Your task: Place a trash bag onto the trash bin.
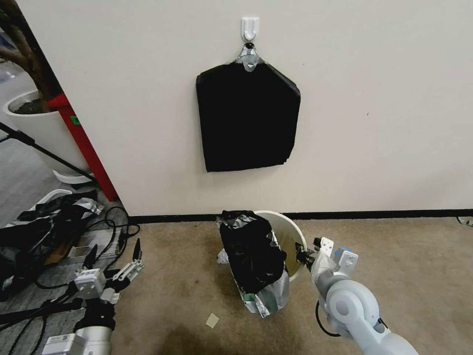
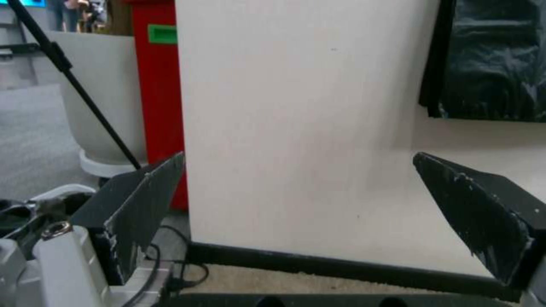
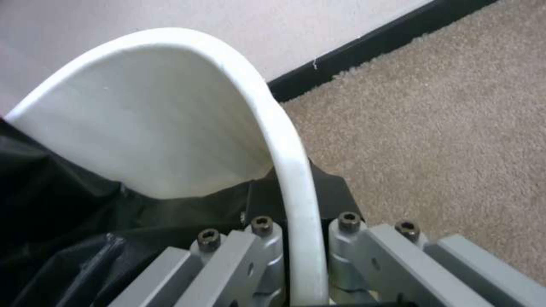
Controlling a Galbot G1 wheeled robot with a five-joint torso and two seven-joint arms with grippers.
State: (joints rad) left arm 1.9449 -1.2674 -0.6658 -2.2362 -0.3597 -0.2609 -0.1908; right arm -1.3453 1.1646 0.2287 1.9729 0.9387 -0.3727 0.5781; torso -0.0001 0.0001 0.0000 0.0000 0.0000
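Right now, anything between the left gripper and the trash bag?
Nothing visible. Left gripper hangs open over the edge of the cable heap, well left of the trash bag draped on the trash bin. Right gripper is shut on the bin's rim.

Your beige carpet floor (image 1: 404,276), trash bin (image 1: 290,231) at centre, paper scrap (image 1: 212,320) at seven o'clock of it, cable heap (image 1: 54,222) at nine o'clock.

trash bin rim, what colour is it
Cream-white; the trash bin rim shows best in the right wrist view, with the right gripper astride it.
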